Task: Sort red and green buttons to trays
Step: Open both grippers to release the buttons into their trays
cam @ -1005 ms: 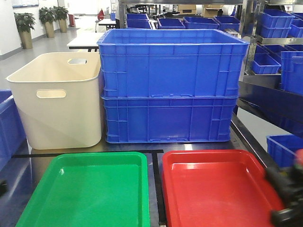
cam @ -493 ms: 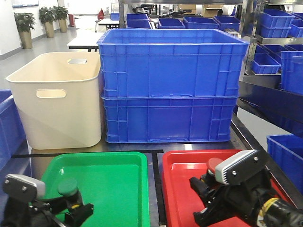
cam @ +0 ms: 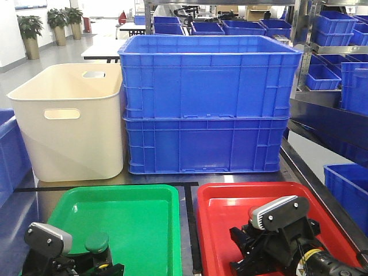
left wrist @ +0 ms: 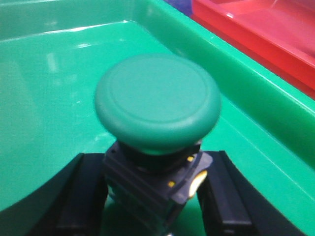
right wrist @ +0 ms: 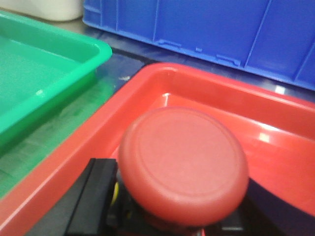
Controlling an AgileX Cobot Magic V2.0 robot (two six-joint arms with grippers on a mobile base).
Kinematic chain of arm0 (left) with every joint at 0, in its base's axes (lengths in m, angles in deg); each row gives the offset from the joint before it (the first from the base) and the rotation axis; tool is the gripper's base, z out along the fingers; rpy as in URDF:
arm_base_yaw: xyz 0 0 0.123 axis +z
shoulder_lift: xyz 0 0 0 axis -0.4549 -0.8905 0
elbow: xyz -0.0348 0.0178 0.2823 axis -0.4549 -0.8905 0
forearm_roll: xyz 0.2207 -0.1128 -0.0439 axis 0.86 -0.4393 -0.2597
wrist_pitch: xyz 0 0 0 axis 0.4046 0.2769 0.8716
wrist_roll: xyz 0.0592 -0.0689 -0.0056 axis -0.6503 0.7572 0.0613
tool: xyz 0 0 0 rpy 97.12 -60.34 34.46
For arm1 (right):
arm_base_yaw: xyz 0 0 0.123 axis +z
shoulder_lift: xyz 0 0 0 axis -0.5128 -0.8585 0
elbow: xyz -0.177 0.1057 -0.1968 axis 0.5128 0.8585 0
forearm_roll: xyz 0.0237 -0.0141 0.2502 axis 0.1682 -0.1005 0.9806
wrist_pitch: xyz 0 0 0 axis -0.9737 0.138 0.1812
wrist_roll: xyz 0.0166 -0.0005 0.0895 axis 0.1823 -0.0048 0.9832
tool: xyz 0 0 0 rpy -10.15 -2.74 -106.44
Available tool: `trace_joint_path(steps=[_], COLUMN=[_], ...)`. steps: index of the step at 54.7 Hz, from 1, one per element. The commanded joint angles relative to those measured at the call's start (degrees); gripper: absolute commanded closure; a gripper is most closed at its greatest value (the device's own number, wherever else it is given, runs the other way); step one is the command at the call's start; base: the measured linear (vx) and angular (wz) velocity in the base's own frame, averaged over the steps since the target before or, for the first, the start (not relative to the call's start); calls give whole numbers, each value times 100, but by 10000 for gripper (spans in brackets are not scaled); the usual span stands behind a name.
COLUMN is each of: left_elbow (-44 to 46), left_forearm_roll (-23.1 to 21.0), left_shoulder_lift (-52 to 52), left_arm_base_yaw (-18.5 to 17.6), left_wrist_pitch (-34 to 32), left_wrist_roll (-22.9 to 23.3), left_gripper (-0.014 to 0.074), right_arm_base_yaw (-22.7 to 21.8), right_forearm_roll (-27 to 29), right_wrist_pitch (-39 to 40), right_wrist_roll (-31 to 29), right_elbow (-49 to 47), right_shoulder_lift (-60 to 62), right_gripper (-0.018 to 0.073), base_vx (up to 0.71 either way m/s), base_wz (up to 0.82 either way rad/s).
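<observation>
A green button (left wrist: 157, 101) with a mushroom cap and black body is clamped between the black fingers (left wrist: 78, 196) of my left gripper (left wrist: 152, 196). It is over the floor of the green tray (left wrist: 49, 98), near the middle of its width. In the front view this gripper (cam: 98, 263) and button (cam: 96, 242) sit at the front of the green tray (cam: 132, 221). My right gripper (right wrist: 184, 211) is shut on the red button (right wrist: 184, 162) inside the red tray (right wrist: 275, 147). In the front view the right gripper (cam: 253, 253) hangs over the red tray (cam: 230, 208). Whether either button touches its tray floor is unclear.
Two stacked deep blue crates (cam: 207, 103) stand right behind the trays, with a cream tub (cam: 72, 123) to their left. A black tape line (cam: 190, 224) runs between the trays. More blue crates (cam: 345, 178) line the shelves on the right.
Both arms came into view from the lower corners carrying their buttons. Over the last half second the left gripper shifted right and down over the green tray, and the right gripper sank lower over the red tray.
</observation>
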Motion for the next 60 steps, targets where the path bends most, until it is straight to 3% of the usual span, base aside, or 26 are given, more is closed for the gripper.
trace_joint_path(steps=[1,15,23,42,60], left_elbow=[169,169,169,169,169], left_forearm_roll=[-105,-123,-123,-123,-262], left_shoulder_lift=[179,179,179,198,314], left_arm_base_yaw=[-19,-19,-19,-19,-12], left_wrist_pitch=[-505,-476,-476,-812,-1075], left_wrist_roll=[34,66,61,49,-17], left_gripper=[244,79,68,71,71], right_arm_base_yaw=[-2,-2,-2,3,3], right_forearm_roll=[43,200,508,598,598], right_wrist_pitch=[434,434,434,473,987], right_wrist_roll=[-92,-88,-88,-88,-180], right_elbow=[-178,-178,-178,-178,-178], right_shoulder_lift=[126,114,114,114,392], right_gripper=[320,-16,-113,-85,-43], base_vx=[0,0,0,0,0], base_wz=[0,0,0,0,0])
